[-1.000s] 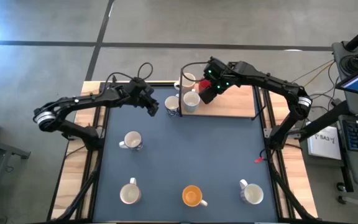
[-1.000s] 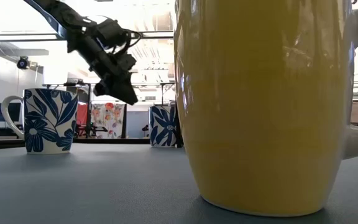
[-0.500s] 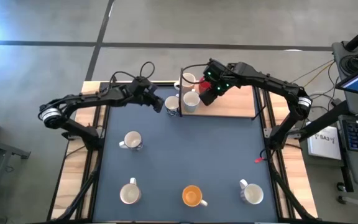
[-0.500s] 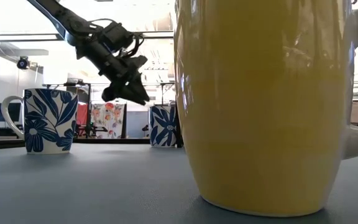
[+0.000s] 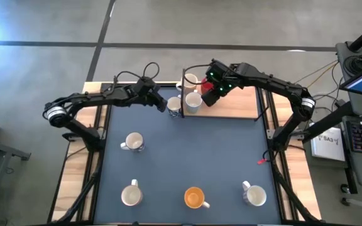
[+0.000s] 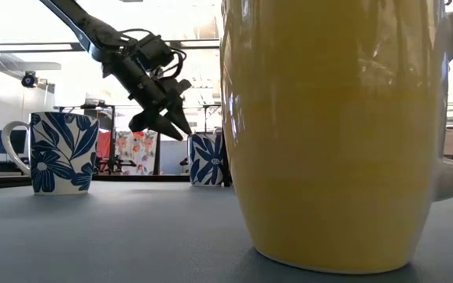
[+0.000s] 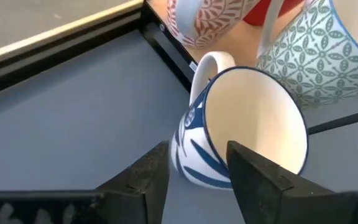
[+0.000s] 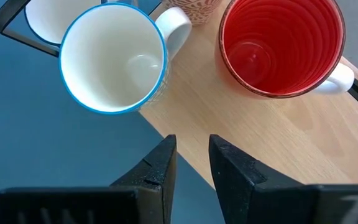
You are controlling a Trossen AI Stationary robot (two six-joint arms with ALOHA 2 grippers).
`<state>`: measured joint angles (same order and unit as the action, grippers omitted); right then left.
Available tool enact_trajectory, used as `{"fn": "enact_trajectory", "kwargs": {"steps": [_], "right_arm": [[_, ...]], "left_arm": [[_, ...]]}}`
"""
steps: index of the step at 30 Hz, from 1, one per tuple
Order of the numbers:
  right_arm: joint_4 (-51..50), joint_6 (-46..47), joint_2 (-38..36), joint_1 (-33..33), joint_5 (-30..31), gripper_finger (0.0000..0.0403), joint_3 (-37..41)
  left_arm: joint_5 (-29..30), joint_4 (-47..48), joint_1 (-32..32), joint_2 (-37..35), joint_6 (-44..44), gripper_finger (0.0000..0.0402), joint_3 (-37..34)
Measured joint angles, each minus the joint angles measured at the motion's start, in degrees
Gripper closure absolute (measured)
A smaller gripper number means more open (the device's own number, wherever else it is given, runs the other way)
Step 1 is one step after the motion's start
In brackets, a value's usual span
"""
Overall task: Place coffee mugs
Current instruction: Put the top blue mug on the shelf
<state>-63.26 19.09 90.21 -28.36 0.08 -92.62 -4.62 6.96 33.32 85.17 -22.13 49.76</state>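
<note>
A blue-and-white mug (image 5: 174, 107) stands upright on the dark mat's far edge, beside a wooden board (image 5: 237, 103). My left gripper (image 5: 163, 105) hangs open just left of this mug and above it (image 6: 163, 127). In the left wrist view its fingers frame the mug's near wall (image 7: 194, 155) without touching it. On the board stand a patterned mug (image 5: 193, 102), another mug (image 5: 190, 81) and a red mug (image 8: 281, 46). My right gripper (image 8: 192, 163) hovers open over the board near the red mug. Several more mugs, one of them orange (image 5: 195, 198), stand on the mat's near half.
A white mug (image 5: 133, 142) stands on the mat's left half, and two more (image 5: 131, 194) (image 5: 254, 194) flank the orange one, which fills the low view (image 6: 329, 134). Bare mat (image 5: 193, 150) lies in the middle. A black wire frame (image 8: 8, 25) stands at the board's left end.
My left gripper has gone toward the blue-and-white mug, to the right and slightly down, rolling about its own line. Its fingers, partly open before, have opened further. My right gripper and all the mugs have kept still.
</note>
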Motion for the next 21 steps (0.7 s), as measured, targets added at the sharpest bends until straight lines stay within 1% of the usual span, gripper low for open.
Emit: {"fn": "enact_trajectory", "kwargs": {"steps": [5, 10, 17, 19, 21], "right_arm": [[0.0, 0.1, 0.0, 0.0, 0.0, 0.0317, 0.0], [0.0, 0.5, 0.0, 0.0, 0.0, 0.0321, 0.0], [0.0, 0.5, 0.0, 0.0, 0.0, 0.0316, 0.0], [-0.1, 0.8, 0.0, 0.0, 0.0, 0.0319, 0.0], [-0.1, 0.9, 0.0, 0.0, 0.0, 0.0322, 0.0]], "left_arm": [[-0.6, -0.3, 0.0, 0.7, 0.2, 0.0235, 1.1], [1.0, -0.4, 0.1, 2.6, 0.4, 0.0230, 1.3], [0.9, -1.3, 0.1, 6.7, -1.0, 0.0239, 1.3], [1.0, -1.4, 0.1, 7.3, -0.9, 0.0249, 1.9], [1.0, -1.9, 0.1, 7.6, -0.9, 0.0268, 2.5]]}}
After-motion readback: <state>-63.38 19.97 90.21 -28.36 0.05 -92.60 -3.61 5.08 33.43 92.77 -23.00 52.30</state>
